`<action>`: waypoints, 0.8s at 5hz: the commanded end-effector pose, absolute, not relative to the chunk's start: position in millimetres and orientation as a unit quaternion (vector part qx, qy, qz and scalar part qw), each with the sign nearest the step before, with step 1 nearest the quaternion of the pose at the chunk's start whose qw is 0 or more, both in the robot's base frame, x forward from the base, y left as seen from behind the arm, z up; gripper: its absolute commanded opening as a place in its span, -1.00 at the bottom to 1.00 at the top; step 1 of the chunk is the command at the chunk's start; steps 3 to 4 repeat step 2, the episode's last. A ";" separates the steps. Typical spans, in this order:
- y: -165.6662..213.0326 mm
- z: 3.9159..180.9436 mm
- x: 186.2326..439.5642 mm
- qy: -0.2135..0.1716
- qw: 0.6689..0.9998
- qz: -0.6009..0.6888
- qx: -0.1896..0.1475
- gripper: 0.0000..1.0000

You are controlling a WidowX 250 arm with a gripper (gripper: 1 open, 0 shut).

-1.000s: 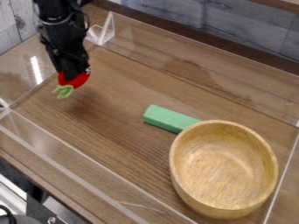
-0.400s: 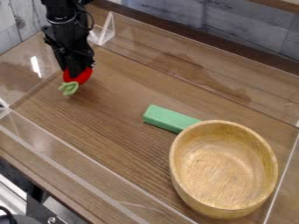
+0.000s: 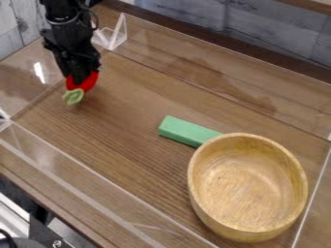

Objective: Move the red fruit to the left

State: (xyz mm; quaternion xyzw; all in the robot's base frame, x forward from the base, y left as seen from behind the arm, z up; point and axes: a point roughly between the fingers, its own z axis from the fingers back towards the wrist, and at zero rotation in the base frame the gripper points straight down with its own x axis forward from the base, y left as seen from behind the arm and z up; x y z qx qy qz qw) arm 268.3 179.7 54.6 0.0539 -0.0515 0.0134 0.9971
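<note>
Jaws of the gripper [image 3: 79,85] clamp the red fruit [image 3: 76,94], hiding most of it.

Single fixed camera, set high and off one corner of the dark wood-grain table [image 3: 142,165], looking down at a slant across it toward a grey plank wall [image 3: 258,24]. Middle range: the round light wooden bowl [image 3: 249,186] sits nearest, the black robot arm [image 3: 68,29] farthest, upper left, cropped by the frame top.
</note>
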 end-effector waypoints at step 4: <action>193.9 77.9 280.0 -0.074 0.995 0.013 0.059 -1.00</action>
